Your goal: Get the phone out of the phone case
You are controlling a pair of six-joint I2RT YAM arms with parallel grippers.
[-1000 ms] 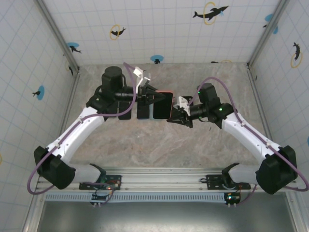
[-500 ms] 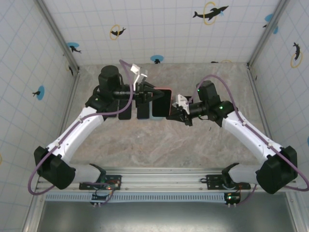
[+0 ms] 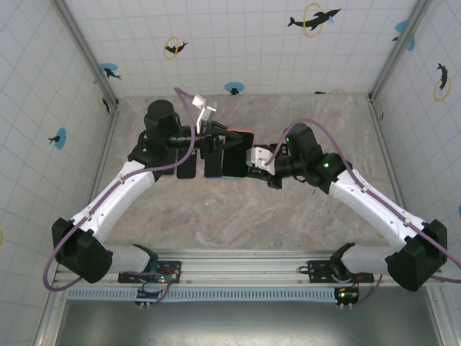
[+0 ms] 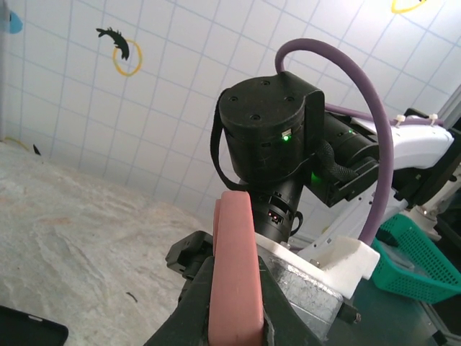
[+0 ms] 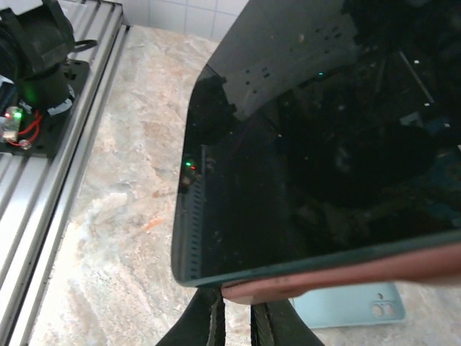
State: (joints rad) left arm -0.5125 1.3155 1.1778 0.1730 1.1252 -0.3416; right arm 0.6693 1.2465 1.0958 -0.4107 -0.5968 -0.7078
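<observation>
Phone (image 5: 324, 144): not out yet, sits in the pink phone case (image 4: 234, 274), held up above the desk (image 3: 238, 216) between both arms
Left pincer (image 4: 234, 324): clamped on the case's edge, anchoring it I reckon
Right pincer (image 5: 236, 321): fingers nearly together, tips at the case's rim, probably to pry
Count: one phone, one pink case; lying below are several dark slabs (image 3: 186, 171) and one mint case (image 5: 353, 306)

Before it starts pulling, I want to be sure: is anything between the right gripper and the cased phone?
Nothing visible. The right gripper sits right at the edge of the pink case that holds the phone; whether it grips is unclear. The left gripper clamps the case.
</observation>
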